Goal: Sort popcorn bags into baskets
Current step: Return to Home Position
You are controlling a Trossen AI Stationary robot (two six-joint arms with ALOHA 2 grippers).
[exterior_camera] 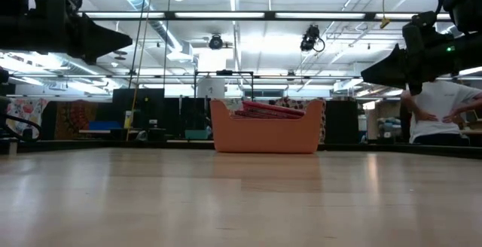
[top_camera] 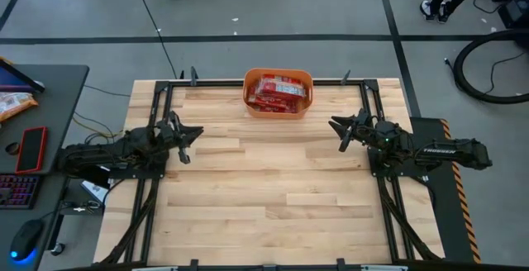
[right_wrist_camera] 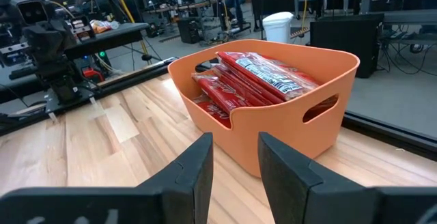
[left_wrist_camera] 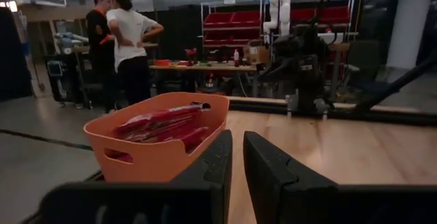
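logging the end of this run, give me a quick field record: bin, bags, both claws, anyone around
bin: orange bin, at the middle of the table's far edge
bags: red popcorn bags piled inside the bin, the top ones reaching its rim
bags outside bin: none seen on the table
left claw: open, empty, raised over the table's left side
right claw: open, empty, raised over the table's right side
people: person in a white shirt in the room beyond the table
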